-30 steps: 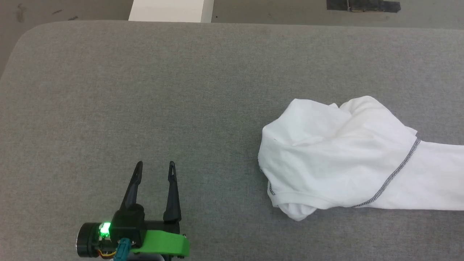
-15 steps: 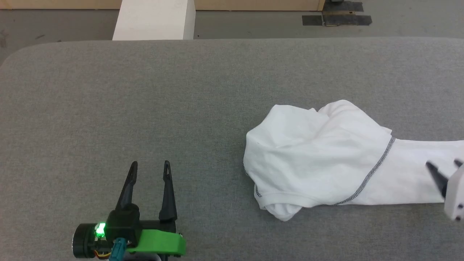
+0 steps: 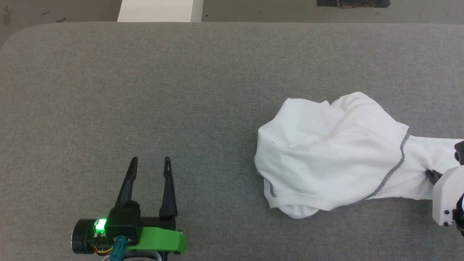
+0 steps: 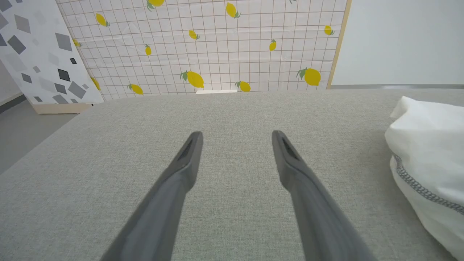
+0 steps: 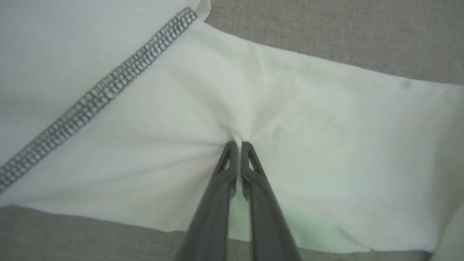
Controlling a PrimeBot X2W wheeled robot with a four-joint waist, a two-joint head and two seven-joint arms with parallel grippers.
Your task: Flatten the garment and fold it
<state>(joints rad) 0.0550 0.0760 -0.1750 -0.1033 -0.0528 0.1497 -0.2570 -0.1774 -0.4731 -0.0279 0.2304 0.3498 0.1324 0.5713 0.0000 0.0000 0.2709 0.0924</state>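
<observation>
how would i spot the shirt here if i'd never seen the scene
Start at the grey fabric-covered table. On its right half lies a bunched white shirt, one part stretching toward the right edge, where the right gripper pinches it. Unlike the white box beyond the far edge, it is soft, wrinkled and crossed by a grey stitched seam.

No legible text or labels anywhere

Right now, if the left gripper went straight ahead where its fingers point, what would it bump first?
Probably nothing: the open left gripper faces bare grey fabric table; the crumpled white shirt lies off to its right.
</observation>
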